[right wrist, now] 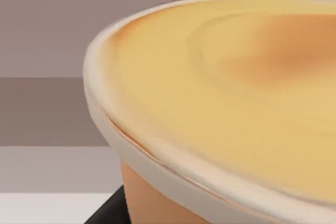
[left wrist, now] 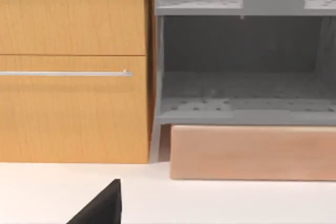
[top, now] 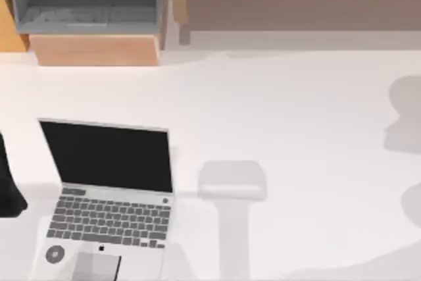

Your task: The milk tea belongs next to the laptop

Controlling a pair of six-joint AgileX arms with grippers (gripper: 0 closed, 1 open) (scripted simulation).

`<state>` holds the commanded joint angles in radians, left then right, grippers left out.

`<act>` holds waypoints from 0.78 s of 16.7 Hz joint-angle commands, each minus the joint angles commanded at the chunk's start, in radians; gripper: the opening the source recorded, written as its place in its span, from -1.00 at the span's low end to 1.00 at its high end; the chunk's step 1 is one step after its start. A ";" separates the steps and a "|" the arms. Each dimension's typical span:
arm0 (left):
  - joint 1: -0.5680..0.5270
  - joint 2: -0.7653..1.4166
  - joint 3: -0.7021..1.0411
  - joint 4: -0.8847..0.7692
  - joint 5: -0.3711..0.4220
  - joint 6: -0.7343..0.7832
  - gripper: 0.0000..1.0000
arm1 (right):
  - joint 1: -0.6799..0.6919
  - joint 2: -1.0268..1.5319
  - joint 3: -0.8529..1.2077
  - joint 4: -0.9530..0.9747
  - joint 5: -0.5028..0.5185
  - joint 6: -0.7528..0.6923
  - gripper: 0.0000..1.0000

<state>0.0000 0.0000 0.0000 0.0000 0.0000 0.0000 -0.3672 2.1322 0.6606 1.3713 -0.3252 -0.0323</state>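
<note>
While the milk tea [right wrist: 226,108] sat very close under my right wrist camera, I could not tell whether that gripper grasped it. Laptop [top: 108,195] lay open at table's left — a misjudged approach could have knocked its screen.

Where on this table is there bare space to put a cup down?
The white table is bare to the right of the laptop, and between the laptop and the grey shelf unit. The left edge is tighter, where a dark arm part sits.

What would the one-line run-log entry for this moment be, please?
milk tea: close to right wrist camera | laptop: open, table's left | placement: not yet done
</note>
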 joint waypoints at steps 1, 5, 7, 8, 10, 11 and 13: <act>0.000 0.000 0.000 0.000 0.000 0.000 1.00 | 0.000 0.000 0.000 0.000 0.000 0.000 0.10; 0.000 0.000 0.000 0.000 0.000 0.000 1.00 | 0.000 0.000 0.000 0.000 0.000 0.000 -0.51; 0.000 0.000 0.000 0.000 0.000 0.000 1.00 | 0.000 0.000 0.000 0.000 0.000 0.000 -0.81; 0.000 0.000 0.000 0.000 0.000 0.000 1.00 | 0.000 0.000 0.000 0.000 0.000 0.000 -0.96; 0.000 0.000 0.000 0.000 0.000 0.000 1.00 | 0.000 0.000 0.000 0.000 0.000 0.000 -1.00; 0.000 0.000 0.000 0.000 0.000 0.000 1.00 | 0.000 0.000 0.000 0.000 0.000 0.000 -1.00; 0.000 0.000 0.000 0.000 0.000 0.000 1.00 | 0.000 0.000 0.000 0.000 0.000 0.000 -1.00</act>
<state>0.0000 0.0000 0.0000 0.0000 0.0000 0.0000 -0.3672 2.1322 0.6606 1.3713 -0.3252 -0.0323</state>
